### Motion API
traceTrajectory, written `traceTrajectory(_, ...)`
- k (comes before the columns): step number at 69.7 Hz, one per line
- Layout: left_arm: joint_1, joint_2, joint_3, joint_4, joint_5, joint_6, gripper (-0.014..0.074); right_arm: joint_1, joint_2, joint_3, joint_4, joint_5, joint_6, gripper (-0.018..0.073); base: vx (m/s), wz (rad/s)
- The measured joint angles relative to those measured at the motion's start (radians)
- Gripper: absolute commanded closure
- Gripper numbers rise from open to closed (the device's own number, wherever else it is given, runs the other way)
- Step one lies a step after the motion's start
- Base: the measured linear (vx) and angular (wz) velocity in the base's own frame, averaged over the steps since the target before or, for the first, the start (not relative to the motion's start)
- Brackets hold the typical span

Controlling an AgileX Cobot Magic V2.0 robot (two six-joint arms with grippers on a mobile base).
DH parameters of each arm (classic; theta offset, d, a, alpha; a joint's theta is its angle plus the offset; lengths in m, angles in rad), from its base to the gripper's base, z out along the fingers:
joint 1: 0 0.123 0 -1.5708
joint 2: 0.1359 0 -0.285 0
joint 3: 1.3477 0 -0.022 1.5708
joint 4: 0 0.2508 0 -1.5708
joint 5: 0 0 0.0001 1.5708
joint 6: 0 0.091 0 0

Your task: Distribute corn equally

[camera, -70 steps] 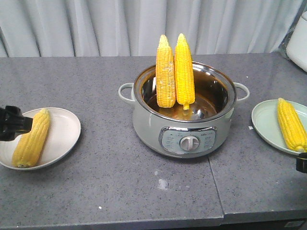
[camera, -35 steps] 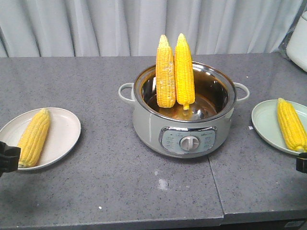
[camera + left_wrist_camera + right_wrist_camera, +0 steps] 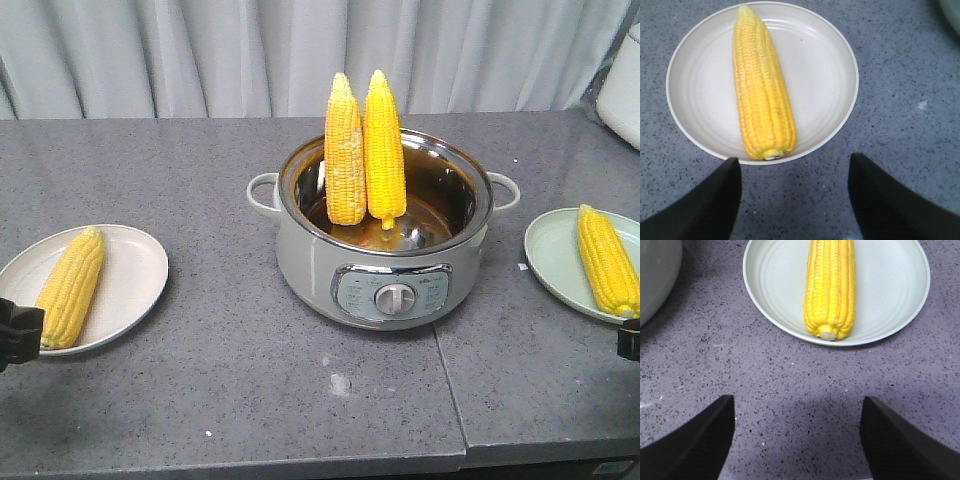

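Observation:
Two corn cobs point(image 3: 364, 148) stand upright, leaning on the far wall of the grey electric pot point(image 3: 385, 282) at the table's middle. One cob point(image 3: 70, 287) point(image 3: 762, 90) lies on the white plate point(image 3: 135, 275) point(image 3: 827, 75) at the left. Another cob point(image 3: 606, 258) point(image 3: 831, 285) lies on the pale green plate point(image 3: 550, 250) point(image 3: 770, 280) at the right. My left gripper point(image 3: 795, 175) is open over bare table just short of the white plate. Only a black corner of it point(image 3: 15, 333) shows in the front view. My right gripper point(image 3: 797, 415) is open, short of the green plate.
The pot has side handles point(image 3: 262, 192) and a front dial point(image 3: 398, 298). A white appliance point(image 3: 622, 85) stands at the far right back. A curtain hangs behind the table. A seam point(image 3: 450, 395) runs across the tabletop at the right.
My left gripper has drawn back from over the left plate's cob toward the near edge, empty. Between half a second ago and now almost nothing moved. The right gripper kept still.

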Motion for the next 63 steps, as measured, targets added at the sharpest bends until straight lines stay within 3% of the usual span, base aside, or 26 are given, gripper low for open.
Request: traceTrajectory(63,0.0,0.0,0.0,0.0,0.004,0.002,0.0124,0.0,0.0,0.0,0.0,0.0,0.0,0.0097,0.0,0.0)
